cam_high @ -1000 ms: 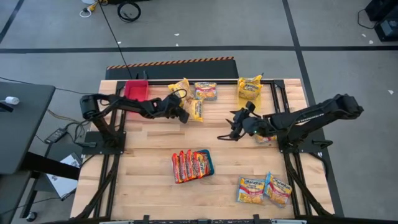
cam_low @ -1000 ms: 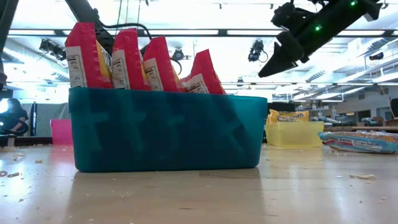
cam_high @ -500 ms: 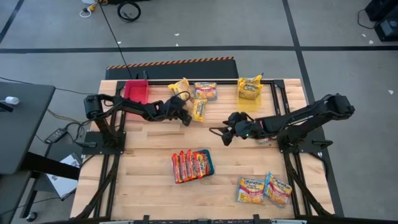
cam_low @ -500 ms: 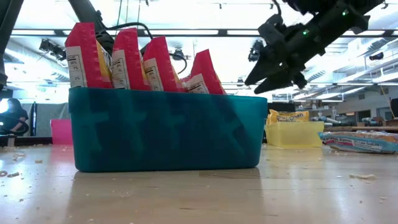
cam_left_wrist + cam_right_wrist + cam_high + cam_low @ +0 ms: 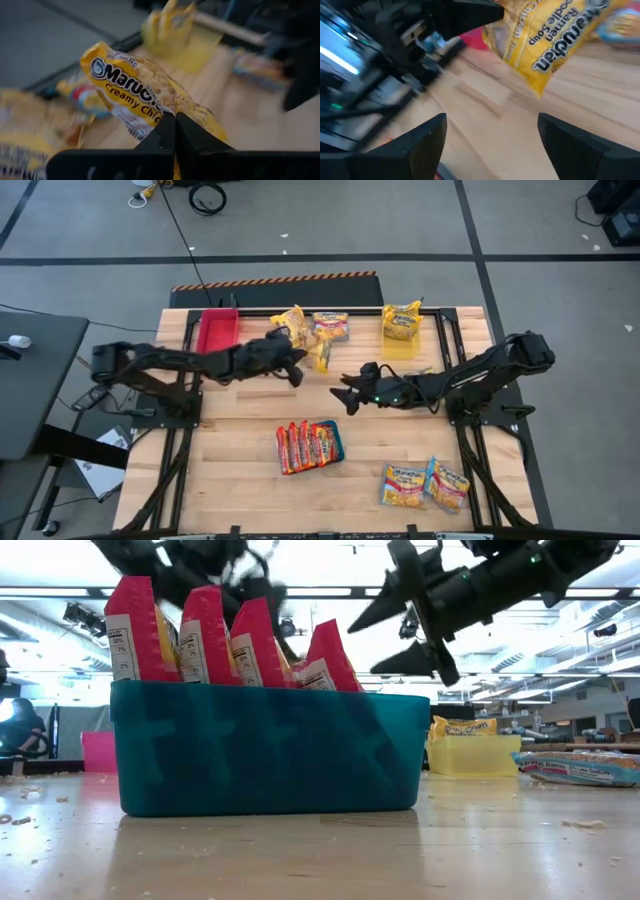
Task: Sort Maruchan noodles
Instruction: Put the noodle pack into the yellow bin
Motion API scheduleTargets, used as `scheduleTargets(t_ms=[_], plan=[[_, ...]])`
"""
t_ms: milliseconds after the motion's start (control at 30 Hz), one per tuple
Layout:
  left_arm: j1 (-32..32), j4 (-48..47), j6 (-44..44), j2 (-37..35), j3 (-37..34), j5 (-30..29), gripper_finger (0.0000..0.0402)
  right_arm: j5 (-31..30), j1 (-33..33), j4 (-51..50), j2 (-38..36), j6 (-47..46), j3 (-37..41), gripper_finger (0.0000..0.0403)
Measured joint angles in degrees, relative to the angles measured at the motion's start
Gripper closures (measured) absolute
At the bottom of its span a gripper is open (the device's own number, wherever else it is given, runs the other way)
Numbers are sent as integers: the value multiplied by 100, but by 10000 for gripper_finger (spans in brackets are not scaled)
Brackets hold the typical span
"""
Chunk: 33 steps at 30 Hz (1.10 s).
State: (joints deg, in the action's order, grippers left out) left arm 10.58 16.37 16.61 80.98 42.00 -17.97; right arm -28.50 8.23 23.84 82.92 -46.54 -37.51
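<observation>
Your left gripper (image 5: 175, 131) is clenched on a yellow Maruchan packet (image 5: 145, 95), lifted off the table near its far middle

You see that packet (image 5: 312, 352) hanging from the closed fingers in the left wrist view, its wrapper reading "Creamy Chicken". Just beyond it lie one more yellow packet (image 5: 290, 319) and a blue-trimmed one (image 5: 331, 326). Your red bin (image 5: 217, 332) sits to the far left of these and your yellow bin (image 5: 401, 330), holding a packet, to the far right. Your right gripper (image 5: 345, 395) hovers over the table's middle with its two fingers (image 5: 412, 145) spread wide and nothing between them, pointing toward the held packet. Nearer you, the teal tray (image 5: 265, 745) holds four red-orange packets (image 5: 210, 638) standing upright, and two more packets (image 5: 425, 483) lie flat at the near right corner
</observation>
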Motion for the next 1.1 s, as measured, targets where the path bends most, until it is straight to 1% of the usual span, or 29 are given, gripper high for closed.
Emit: scheduleTargets(t_ms=[133, 300, 400, 533, 700, 867, 967, 1100], plan=[[-351, 14, -362, -653, 2, -7, 400, 134, 33, 818, 56, 39, 2, 70], [-828, 2, -738, -1366, 2, -5, 400, 456, 44, 1881, 37, 461, 2, 61], [-1090, 77, -877, -1698, 2, -7, 400, 549, 55, 2439, 37, 739, 2, 59], [-1398, 398, -1039, -1957, 2, -5, 400, 617, 66, 2869, 37, 1121, 2, 58], [-1652, 784, -1284, -1972, 2, -15, 400, 1037, 68, 3687, 39, 1709, 2, 59], [-1700, 1087, -1279, -1719, 4, -175, 400, 1062, 66, 3983, 39, 1976, 2, 66], [-1700, 1327, -1279, -1517, 7, -240, 400, 1061, 66, 4000, 39, 1974, 2, 79], [-1685, 1692, -1282, -1231, 7, -259, 398, 882, 66, 4022, 39, 1874, 2, 112]])
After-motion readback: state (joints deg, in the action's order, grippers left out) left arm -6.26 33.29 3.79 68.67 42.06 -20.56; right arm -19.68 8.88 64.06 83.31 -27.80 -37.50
